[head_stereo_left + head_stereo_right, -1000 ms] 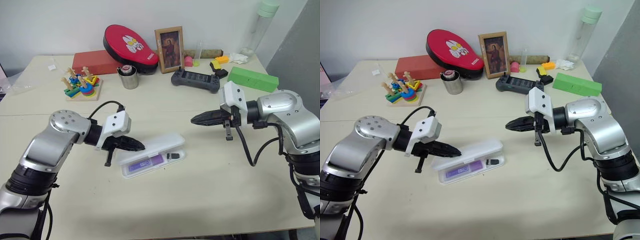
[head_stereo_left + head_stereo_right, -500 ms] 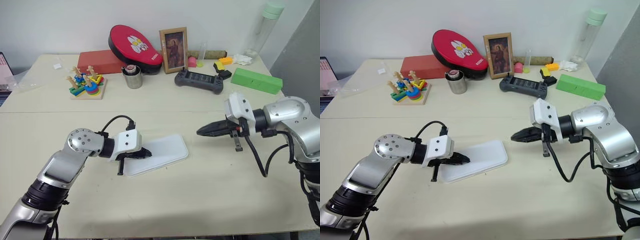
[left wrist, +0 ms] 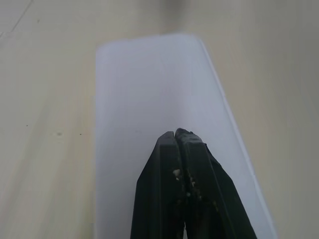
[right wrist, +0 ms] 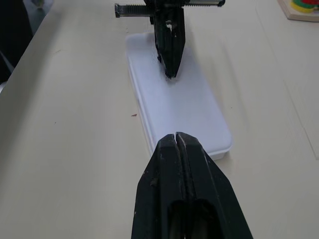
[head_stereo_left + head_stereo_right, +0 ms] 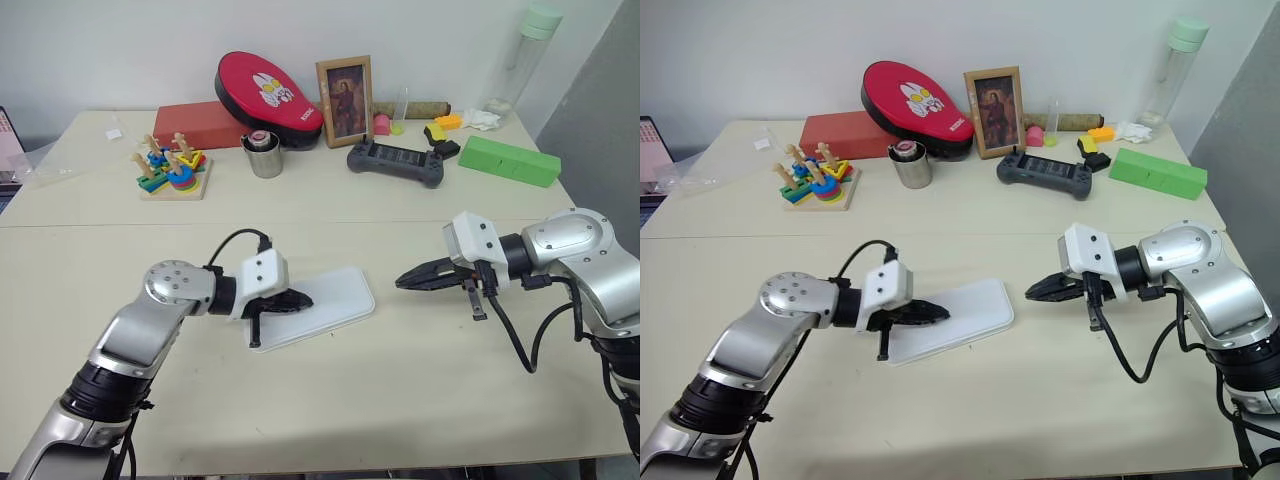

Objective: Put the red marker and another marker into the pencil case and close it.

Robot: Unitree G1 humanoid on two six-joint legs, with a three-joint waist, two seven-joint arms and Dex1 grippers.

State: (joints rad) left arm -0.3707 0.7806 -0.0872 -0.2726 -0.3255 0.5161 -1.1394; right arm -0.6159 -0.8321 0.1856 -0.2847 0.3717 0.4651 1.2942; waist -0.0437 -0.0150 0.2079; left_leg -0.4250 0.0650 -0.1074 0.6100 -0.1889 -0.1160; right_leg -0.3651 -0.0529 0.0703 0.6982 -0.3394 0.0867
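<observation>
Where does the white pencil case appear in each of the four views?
Left eye view: pencil case, lid down, table centre.
Right eye view: pencil case, centre, right of the left gripper.
Left wrist view, under the shut fingers.
Right wrist view, beyond the right gripper.
Shared landmark: left gripper.

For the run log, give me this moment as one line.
pencil case: lid down, flat on table | left gripper: shut, tip on lid | right gripper: shut, off the case, holding nothing | markers: hidden
</observation>
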